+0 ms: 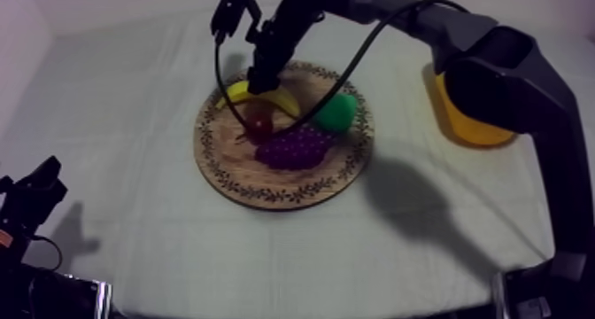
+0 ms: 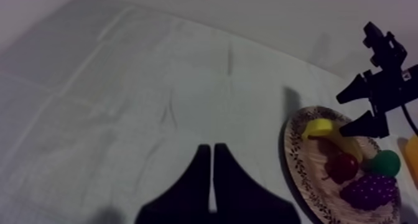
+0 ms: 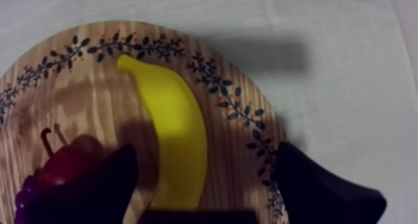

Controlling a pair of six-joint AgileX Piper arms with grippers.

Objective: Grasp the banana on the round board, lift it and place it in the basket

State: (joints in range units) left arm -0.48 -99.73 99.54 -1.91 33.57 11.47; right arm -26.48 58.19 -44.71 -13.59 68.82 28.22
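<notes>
The yellow banana [image 1: 266,99] lies on the round wooden board [image 1: 266,194], along its far left rim. My right gripper [image 1: 259,81] hovers just above it, open. In the right wrist view the banana [image 3: 177,133] runs between the two spread fingers [image 3: 102,186], which do not touch it. The yellow basket [image 1: 469,123] stands at the right of the table, partly hidden behind my right arm. My left gripper [image 1: 35,194] rests low at the left; its fingers [image 2: 199,183] lie together as a narrow wedge with nothing in them.
Also on the board are a small red fruit [image 1: 258,120] beside the banana, a bunch of purple grapes [image 1: 297,147] and a green pear [image 1: 336,112]. Bare cloth surrounds the board. The red fruit [image 3: 68,161] sits close to one right finger.
</notes>
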